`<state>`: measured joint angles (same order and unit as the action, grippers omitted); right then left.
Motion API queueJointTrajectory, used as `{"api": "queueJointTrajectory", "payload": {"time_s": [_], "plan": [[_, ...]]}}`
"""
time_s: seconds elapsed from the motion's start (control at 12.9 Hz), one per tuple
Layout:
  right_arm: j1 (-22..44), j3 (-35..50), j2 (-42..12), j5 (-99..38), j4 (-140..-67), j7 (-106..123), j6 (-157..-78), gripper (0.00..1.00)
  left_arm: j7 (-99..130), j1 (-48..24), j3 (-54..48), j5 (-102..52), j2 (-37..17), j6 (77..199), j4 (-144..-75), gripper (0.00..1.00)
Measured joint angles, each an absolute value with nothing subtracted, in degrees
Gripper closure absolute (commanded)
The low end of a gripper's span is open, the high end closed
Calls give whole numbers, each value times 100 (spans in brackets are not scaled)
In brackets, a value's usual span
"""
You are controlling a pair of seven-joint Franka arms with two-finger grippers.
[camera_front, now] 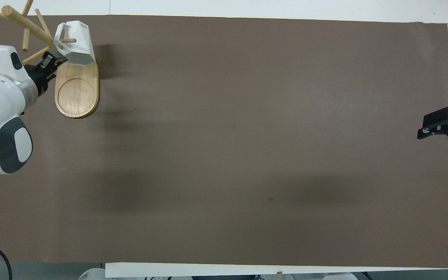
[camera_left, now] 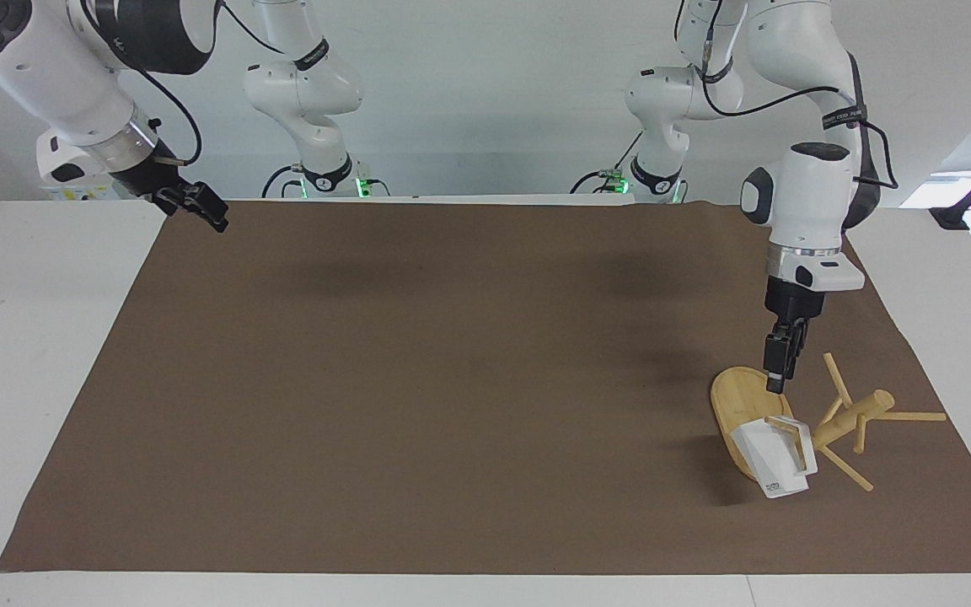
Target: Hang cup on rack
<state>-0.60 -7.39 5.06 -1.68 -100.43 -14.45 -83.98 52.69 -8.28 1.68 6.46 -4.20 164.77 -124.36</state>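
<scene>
The white faceted cup point(camera_left: 770, 462) point(camera_front: 77, 46) hangs low on the bamboo rack point(camera_left: 852, 417) point(camera_front: 77, 93), with a thin peg through the hole in its handle. Its body lies tipped over the end of the oval base that is farther from the robots. My left gripper point(camera_left: 776, 381) point(camera_front: 55, 62) is open well above the base beside the cup and touches nothing. My right gripper point(camera_left: 214, 219) point(camera_front: 438, 136) waits open and empty over the mat's edge at the right arm's end of the table.
A brown mat point(camera_left: 452, 379) covers most of the white table. The rack stands near the mat's edge at the left arm's end, its pegs point(camera_left: 915, 416) sticking out sideways past the post.
</scene>
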Motion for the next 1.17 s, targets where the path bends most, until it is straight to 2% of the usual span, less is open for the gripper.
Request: {"api": "queueJointTrajectory", "payload": {"time_s": [0.16, 0.31, 0.62, 1.17], "plan": [[-60, -739, 506, -168, -10043, -1445, -8398, 1, 5273, -851, 143, 645, -445, 16363, -12306, 2], [-60, -739, 506, -168, -10043, -1445, -8398, 1, 5277, -1001, 107, 645, -452, 15688, -11938, 1], [-60, -739, 506, -168, -10043, -1445, -8398, 1, 4846, -1225, 77, 645, -417, 12877, -10547, 1], [-60, -739, 506, -168, -10043, -1445, -8398, 1, 1986, -1168, 146, 543, -12, 8817, -9258, 1]]}}
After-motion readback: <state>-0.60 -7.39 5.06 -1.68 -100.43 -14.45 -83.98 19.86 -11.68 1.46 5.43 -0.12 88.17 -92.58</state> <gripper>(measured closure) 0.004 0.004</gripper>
